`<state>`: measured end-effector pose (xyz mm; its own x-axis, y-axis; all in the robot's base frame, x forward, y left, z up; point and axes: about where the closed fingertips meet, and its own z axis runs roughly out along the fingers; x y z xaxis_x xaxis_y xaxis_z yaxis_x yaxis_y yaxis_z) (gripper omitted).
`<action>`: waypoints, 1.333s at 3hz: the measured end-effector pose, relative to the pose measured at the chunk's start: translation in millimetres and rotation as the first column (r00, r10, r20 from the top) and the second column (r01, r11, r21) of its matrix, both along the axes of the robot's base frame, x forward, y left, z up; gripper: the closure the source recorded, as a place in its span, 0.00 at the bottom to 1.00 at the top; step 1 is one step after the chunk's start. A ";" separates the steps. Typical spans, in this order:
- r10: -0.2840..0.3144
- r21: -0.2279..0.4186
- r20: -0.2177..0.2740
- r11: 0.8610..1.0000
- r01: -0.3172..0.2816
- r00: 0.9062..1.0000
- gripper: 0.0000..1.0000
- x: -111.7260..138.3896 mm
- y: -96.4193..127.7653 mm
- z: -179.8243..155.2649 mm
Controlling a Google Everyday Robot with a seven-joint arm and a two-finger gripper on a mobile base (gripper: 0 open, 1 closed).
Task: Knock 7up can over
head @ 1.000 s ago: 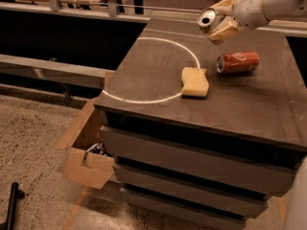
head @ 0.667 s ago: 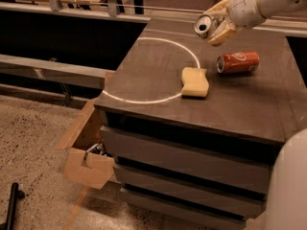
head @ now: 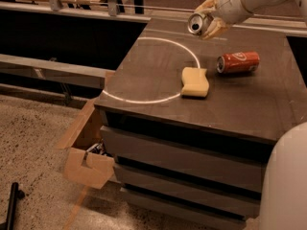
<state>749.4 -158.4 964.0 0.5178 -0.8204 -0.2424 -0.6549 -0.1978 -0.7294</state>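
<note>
One silver-topped 7up can (head: 195, 24) hangs tilted above the table's far side, clasped between the gripper's (head: 202, 23) pale fingers (head: 209, 5). At left, a cardboard box (head: 88, 164) sits on speckled floor. Across the dark matte table (head: 144, 75): a thin white ring (head: 139, 101), a wavy yellow sponge (head: 194, 82), a glossy red can (head: 238, 62) lying sideways.

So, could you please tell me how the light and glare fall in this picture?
Camera view: warm, dim light; a bright white ring stands out on the dark tabletop; the lying orange-red soda can carries a highlight; the tool, above the table's far side, grips the silver-topped 7up can, whose top glints.
</note>
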 end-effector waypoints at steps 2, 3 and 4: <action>0.065 -0.100 0.004 0.993 -0.064 0.998 1.00 -0.5 16.7 -35.1; 0.049 -0.187 -0.041 0.981 -0.056 0.998 1.00 -4.0 7.2 -57.1; 0.048 -0.240 -0.051 0.969 -0.058 0.998 1.00 -2.2 2.9 -64.1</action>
<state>747.2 -155.5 899.9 0.5554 -0.8292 -0.0639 -0.6691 -0.3998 -0.6264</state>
